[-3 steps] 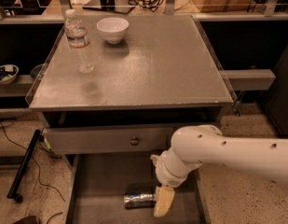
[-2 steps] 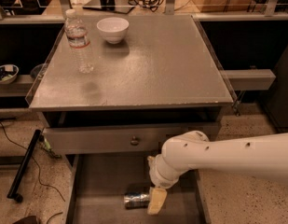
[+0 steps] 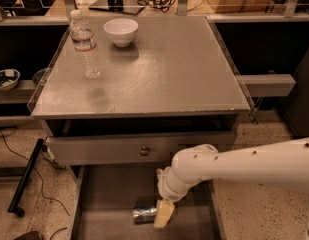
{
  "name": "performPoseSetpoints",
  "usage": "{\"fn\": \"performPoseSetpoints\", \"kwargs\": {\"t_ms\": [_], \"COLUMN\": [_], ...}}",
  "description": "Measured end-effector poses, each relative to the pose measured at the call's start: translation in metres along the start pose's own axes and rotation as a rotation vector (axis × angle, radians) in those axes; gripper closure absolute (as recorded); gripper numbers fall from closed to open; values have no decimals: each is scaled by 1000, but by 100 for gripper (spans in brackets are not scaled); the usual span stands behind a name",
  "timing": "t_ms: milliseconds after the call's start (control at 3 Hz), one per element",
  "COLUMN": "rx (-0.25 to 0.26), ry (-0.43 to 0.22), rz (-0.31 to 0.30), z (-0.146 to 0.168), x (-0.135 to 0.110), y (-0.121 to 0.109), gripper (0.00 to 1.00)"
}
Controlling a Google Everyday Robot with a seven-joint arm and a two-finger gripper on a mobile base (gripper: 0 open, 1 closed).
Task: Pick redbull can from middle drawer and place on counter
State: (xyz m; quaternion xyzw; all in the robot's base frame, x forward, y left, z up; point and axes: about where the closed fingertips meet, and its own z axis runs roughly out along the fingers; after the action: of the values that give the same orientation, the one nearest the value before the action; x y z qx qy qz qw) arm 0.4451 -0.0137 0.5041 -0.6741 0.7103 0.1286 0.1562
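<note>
1. The gripper (image 3: 162,215) hangs low inside the open drawer, right at the right-hand end of the can; whether it is spread or pressed together cannot be told, because its pale tip overlaps the can's end
2. The can (image 3: 144,214) lies on its side on the drawer floor, near the middle towards the front, its length running left to right
3. The drawer (image 3: 106,194) is pulled out beneath the counter, showing a plain grey floor and thin side walls
4. The white arm (image 3: 244,164) comes in from the right edge, bends at a rounded joint over the right half of the drawer and drops down to the gripper
5. Just above the open drawer, a grey drawer front (image 3: 94,149) with a small round knob (image 3: 144,150) sits under the counter
6. The counter (image 3: 169,69) carries a water bottle (image 3: 84,44) standing upright near its back left corner and a white bowl (image 3: 121,31) close to the right of it, the two apart
7. A narrow grey ledge (image 3: 266,84) sticks out to the right of the counter, and a small dish (image 3: 5,78) rests on a shelf at the far left
</note>
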Motion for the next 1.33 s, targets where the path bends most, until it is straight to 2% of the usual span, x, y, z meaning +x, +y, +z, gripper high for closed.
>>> {"fn": "performPoseSetpoints", "kwargs": {"t_ms": [667,1000,1333], "rx": [-18,-82,-66], "ry": [-17,-42,-40], "rz": [5,27,23], "z": [12,48,71], "x": [-1,0,0], "y": [6,16,7], "gripper": [0,0,0]}}
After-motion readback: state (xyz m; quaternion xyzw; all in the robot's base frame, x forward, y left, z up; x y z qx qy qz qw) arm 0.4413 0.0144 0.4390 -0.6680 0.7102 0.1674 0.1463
